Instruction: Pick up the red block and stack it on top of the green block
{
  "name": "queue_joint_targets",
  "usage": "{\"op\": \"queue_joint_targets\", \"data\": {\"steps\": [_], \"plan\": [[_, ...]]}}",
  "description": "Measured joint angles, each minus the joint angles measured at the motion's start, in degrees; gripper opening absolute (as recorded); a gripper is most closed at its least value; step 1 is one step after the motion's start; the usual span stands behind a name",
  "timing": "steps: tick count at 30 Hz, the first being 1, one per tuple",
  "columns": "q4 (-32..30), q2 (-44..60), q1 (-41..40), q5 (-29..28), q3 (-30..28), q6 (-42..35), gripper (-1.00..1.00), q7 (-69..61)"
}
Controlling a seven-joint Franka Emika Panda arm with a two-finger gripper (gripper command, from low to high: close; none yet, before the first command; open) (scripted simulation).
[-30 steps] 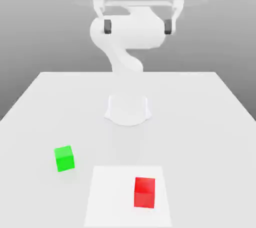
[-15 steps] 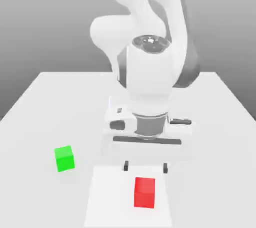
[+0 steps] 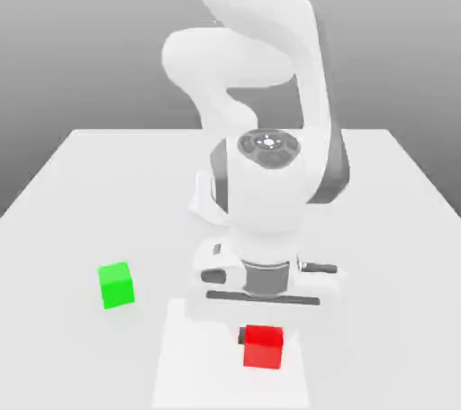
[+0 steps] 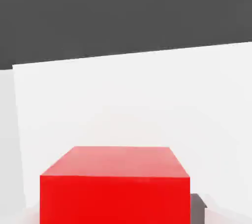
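Note:
The red block [image 3: 263,349] rests on a white square patch [image 3: 194,363] at the near edge of the table. My gripper [image 3: 263,336] has come straight down over it, with the hand just above the block and the jaws shut on its two sides. In the hand view the red block [image 4: 115,188] sits close up, and a dark fingertip [image 4: 198,207] presses against its side. The green block [image 3: 116,285] stands on the table toward the exterior view's left, apart from the gripper and the red block.
The arm's base [image 3: 205,201] stands at the middle of the white table [image 3: 90,201], behind the hand. Bare table surface lies between the green block and the white patch.
The arm swung forward and lowered the hand onto the red block. The jaws, wide open before, have closed on the block's sides. Neither block has moved.

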Motion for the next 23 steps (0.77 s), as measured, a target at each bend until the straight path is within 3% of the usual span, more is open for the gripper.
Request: {"op": "queue_joint_targets", "data": {"steps": [2, 6, 12, 20, 21, 23], "plan": [[-0.9, -4.0, -0.6, 0.8, -0.1, -3.1, -1.0, -0.4], [-6.2, -11.5, -13.1, -1.3, -5.2, -5.3, -1.0, 5.0], [-14.8, -22.6, -24.7, -2.2, -12.6, -7.6, -1.0, 12.1], [-15.7, -10.0, -25.5, 3.4, -13.8, 5.8, -1.0, 9.4], [-15.6, -8.9, -25.5, 4.0, -13.6, 6.8, 1.0, 9.0], [-15.6, -8.9, -25.4, 4.0, -13.6, 6.8, 1.0, 9.0]]}}
